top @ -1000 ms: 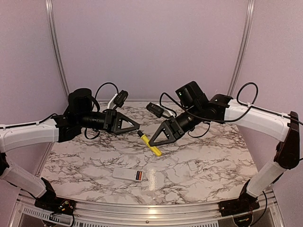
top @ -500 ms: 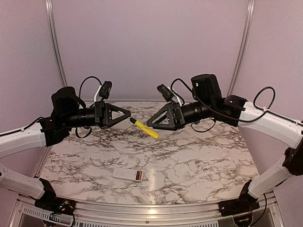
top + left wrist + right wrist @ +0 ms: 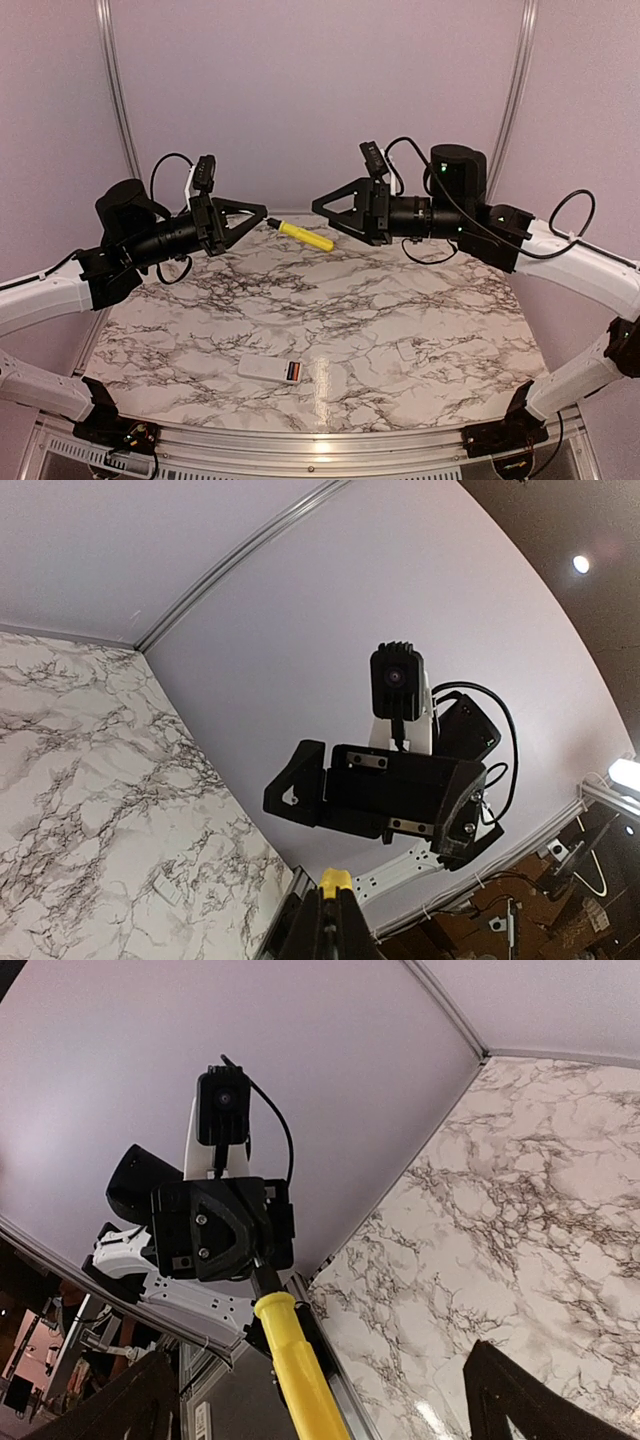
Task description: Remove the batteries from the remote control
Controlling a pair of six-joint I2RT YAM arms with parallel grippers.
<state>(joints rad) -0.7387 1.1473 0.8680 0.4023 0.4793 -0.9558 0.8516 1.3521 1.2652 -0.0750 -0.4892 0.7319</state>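
First, from the top camera we see the remote control (image 3: 268, 367) lying flat on the marble worktop (image 3: 450, 300) at about 6 o'clock, close to the near edge. The batteries (image 3: 292, 373) show as a reddish-orange and dark patch in the compartment at its 3 o'clock end; we cannot count them. A small white cover plate (image 3: 331, 379) lies well apart from that end, at the remote's 3 o'clock. Both arms are raised over the 12 o'clock part of the worktop, facing each other. The left end effector (image 3: 262, 214) is pinching the dark tip of a yellow-handled screwdriver (image 3: 305, 236), whose handle points toward 4 o'clock, at the right end effector (image 3: 320, 210). In the left wrist view, our left end effector (image 3: 330, 920) sits at 6 o'clock with its fingers pressed together on the screwdriver (image 3: 335, 881), only a bit of yellow showing above them. The right end effector (image 3: 385, 800) faces us with its fingers spread wide. In the right wrist view, the spread fingers (image 3: 510, 1395) stand at 5 and 7 o'clock, and the screwdriver's handle (image 3: 295, 1360) lies between them without touching either. The left end effector (image 3: 222, 1228) grips its shaft at 10 o'clock.
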